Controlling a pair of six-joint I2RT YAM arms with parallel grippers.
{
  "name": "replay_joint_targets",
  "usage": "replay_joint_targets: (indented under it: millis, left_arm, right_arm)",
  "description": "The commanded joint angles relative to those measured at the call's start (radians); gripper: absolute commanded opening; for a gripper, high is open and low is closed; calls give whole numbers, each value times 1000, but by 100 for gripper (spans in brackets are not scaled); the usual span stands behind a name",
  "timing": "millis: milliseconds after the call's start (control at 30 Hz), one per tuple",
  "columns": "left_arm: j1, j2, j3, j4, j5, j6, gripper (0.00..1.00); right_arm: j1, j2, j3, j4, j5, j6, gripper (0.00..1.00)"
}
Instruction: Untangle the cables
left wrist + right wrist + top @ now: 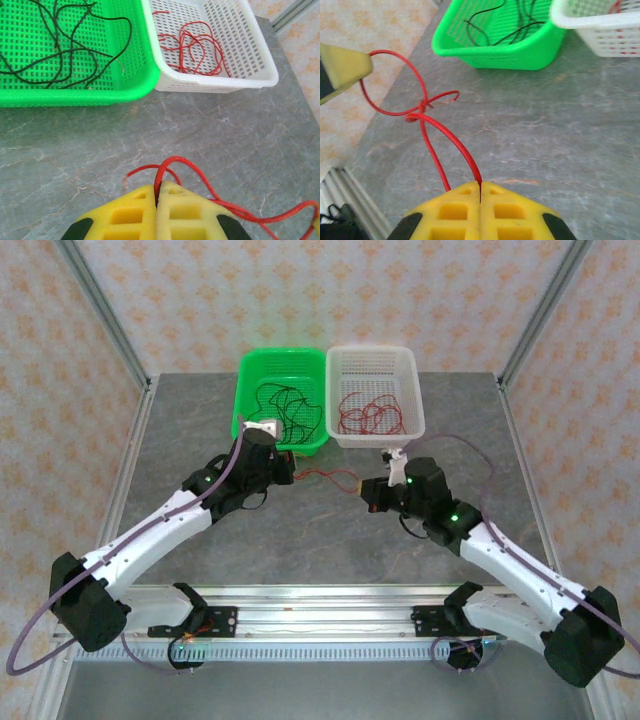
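Right wrist view: the right end effector [480,185] is pressed together on a red cable [422,106], which crosses itself in a twist above the tabletop [560,130] and runs to the left end effector [157,189], likewise pinching it. Black cables [65,52] lie in the green basket [75,97], more red cables [196,55] in the white basket [220,82]. Pulling the ends apart could cinch that twist into a knot, or drag the wire from one grip.
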Motion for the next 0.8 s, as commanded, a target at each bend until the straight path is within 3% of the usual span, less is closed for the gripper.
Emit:
replay_joint_targets:
  millis: [0, 300, 433, 633, 767]
  left_arm:
    - [15, -11, 32, -51, -81, 29, 0]
    - [17, -6, 48, -110, -120, 47, 0]
    - [17, -11, 45, -119, -112, 44, 0]
    - [17, -26, 34, -101, -77, 22, 0]
    - [17, -43, 30, -70, -40, -4, 0]
  right_arm:
    - [2, -67, -10, -69, 200, 51, 0]
    - [2, -113, 66, -248, 524, 24, 0]
    - [2, -99, 98, -282, 594, 7, 0]
    - [2, -43, 116, -238, 378, 63, 2]
    - [6, 47, 147, -154, 128, 188, 28]
